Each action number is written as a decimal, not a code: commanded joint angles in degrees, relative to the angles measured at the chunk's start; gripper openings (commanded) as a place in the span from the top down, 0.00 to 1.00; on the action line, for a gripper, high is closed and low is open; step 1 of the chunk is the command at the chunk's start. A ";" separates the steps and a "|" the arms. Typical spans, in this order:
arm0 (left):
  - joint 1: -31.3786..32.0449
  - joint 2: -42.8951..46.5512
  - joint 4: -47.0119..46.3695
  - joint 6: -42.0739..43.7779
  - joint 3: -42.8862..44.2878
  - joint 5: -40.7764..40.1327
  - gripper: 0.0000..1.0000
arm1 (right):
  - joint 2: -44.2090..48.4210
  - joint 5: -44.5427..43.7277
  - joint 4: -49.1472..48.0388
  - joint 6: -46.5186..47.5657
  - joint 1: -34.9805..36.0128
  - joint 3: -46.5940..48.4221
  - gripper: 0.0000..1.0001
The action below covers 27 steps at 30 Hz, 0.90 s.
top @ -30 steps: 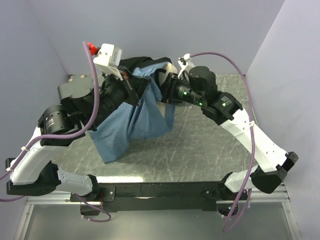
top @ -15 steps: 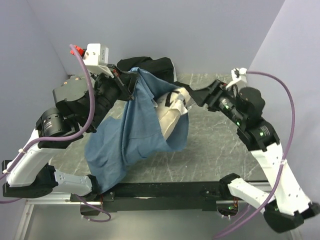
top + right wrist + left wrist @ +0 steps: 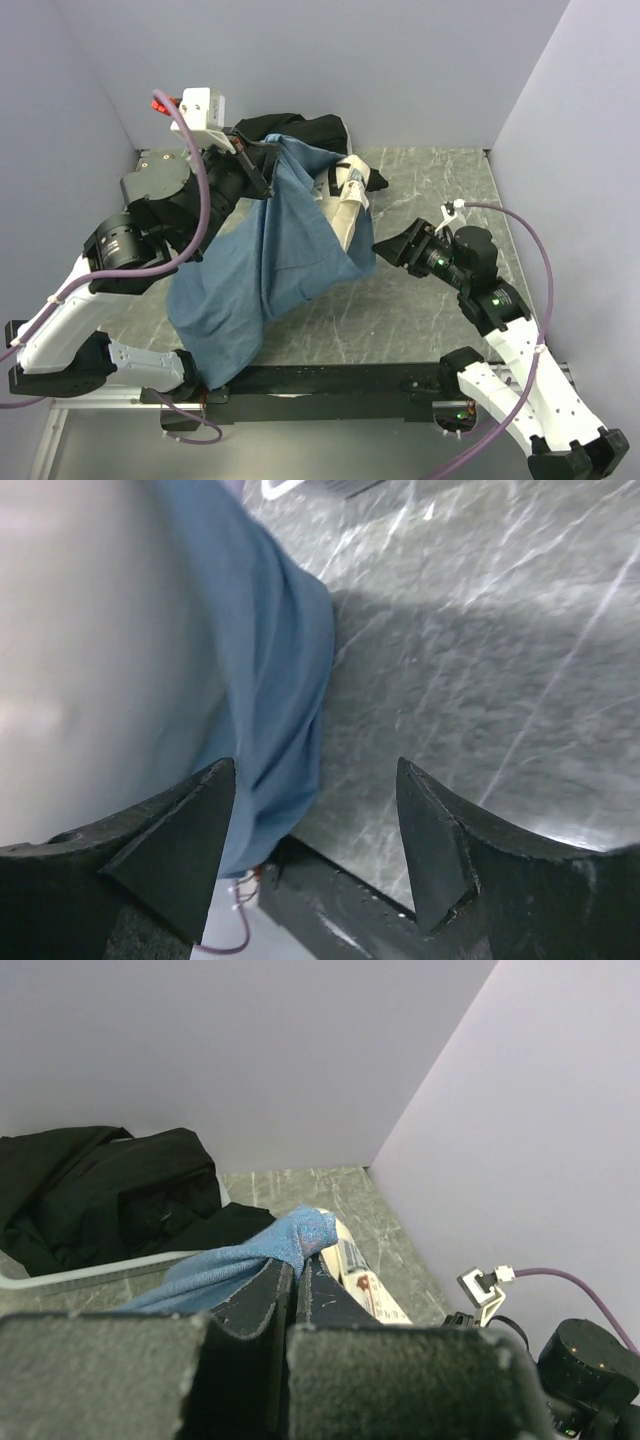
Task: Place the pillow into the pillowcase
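Top external, left jaws pinch pillowcase (image 3: 270, 260)

Top cam: we look down from above and behind the arm bases (image 3: 150, 365), wide enough for the whole table (image 3: 430, 190). Left wrist cam: we look along the left gripper (image 3: 297, 1265) toward the back wall (image 3: 200, 1050), close in. Right wrist cam: we look down past the right gripper (image 3: 315, 770) at the table, close in. All three share the pillowcase (image 3: 280, 250); top and left wrist share the black cloth (image 3: 300, 128).
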<state>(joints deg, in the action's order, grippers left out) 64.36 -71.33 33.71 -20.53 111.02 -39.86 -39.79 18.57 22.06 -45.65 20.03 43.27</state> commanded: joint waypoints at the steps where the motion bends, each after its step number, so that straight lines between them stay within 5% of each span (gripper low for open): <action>1: -0.99 1.72 -8.05 -0.21 -0.37 0.13 0.99 | -1.87 3.06 -8.35 -2.34 -0.17 0.59 0.28; 11: -2.22 1.55 -7.26 -0.73 0.25 0.48 0.99 | -3.54 6.91 -14.15 -6.03 0.18 -1.34 0.29; 19: -2.66 0.67 -8.58 -0.56 1.73 0.39 0.99 | -13.28 7.80 -18.29 -7.71 9.21 5.06 0.31; 23: -2.75 0.84 -9.80 0.84 3.50 0.48 0.99 | -18.55 7.10 -11.53 -3.58 4.94 21.44 1.00; 25: -2.75 1.63 -12.44 1.55 2.63 0.31 0.99 | -21.28 6.40 -6.87 -2.35 1.60 31.13 1.00; 27: -2.75 3.30 -13.93 1.99 1.66 -0.66 0.99 | -28.91 7.26 -0.31 -1.37 -3.31 50.62 1.00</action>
<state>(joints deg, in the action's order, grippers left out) 61.91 -71.88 32.01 -20.32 110.54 -39.77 -62.94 26.09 17.43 -50.37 23.59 67.13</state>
